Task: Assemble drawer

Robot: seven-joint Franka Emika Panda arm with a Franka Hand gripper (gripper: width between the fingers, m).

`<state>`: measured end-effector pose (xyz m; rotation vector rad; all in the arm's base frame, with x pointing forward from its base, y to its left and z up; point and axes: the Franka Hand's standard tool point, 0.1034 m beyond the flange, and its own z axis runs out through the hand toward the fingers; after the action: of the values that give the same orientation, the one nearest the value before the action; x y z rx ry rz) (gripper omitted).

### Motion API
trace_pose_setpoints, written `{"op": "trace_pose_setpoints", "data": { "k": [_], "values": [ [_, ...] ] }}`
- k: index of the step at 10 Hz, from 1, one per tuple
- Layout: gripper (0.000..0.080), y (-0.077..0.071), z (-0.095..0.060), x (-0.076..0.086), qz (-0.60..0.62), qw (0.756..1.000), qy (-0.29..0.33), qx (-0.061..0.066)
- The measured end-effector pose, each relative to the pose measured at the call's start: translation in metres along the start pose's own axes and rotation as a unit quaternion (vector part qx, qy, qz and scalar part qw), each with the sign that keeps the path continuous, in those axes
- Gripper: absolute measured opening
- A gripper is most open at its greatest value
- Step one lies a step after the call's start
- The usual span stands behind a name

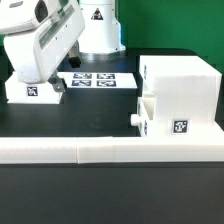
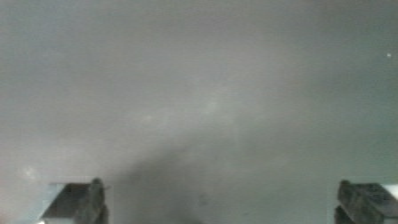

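Observation:
The drawer's tall white case [image 1: 185,85] stands on the exterior view's right. One knobbed tray [image 1: 165,122] sits in its lower part, its knob [image 1: 133,118] pointing to the exterior view's left and a tag on its front. A second white tray [image 1: 28,90] with a tag lies at the far left. My gripper [image 1: 50,82] hangs low near that tray, its fingertips showing below the hand. In the wrist view the gripper [image 2: 224,200] is open wide, with only the two fingertips [image 2: 79,203] showing, and a blurred pale grey surface fills the gap between them.
The marker board [image 1: 97,79] lies flat behind the middle of the black table. A long low white rail [image 1: 110,150] runs along the front. The arm's white base [image 1: 98,25] stands at the back.

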<state>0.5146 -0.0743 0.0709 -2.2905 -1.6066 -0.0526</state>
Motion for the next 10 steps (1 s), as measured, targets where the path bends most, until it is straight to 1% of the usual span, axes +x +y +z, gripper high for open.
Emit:
{"op": "trace_pose_setpoints", "data": {
  "k": [2,4,5,6,7,8,9,10],
  "values": [
    [0.0649,0.000,0.000,0.000,0.021,1.000,0.000,0.000],
    [0.0649,0.000,0.001,0.000,0.090,0.996,0.000,0.000],
    [0.0649,0.001,-0.001,-0.004,0.124,0.992,0.001,-0.008],
    [0.0649,-0.002,-0.005,-0.016,0.171,0.985,-0.002,-0.031],
    [0.0649,-0.013,-0.010,-0.026,0.218,0.975,-0.005,-0.045],
    [0.0649,-0.025,-0.016,-0.033,0.278,0.958,-0.005,-0.065],
    [0.0649,-0.034,-0.019,-0.035,0.336,0.938,-0.003,-0.083],
    [0.0649,-0.045,-0.021,-0.031,0.409,0.907,0.002,-0.101]
  ]
}}
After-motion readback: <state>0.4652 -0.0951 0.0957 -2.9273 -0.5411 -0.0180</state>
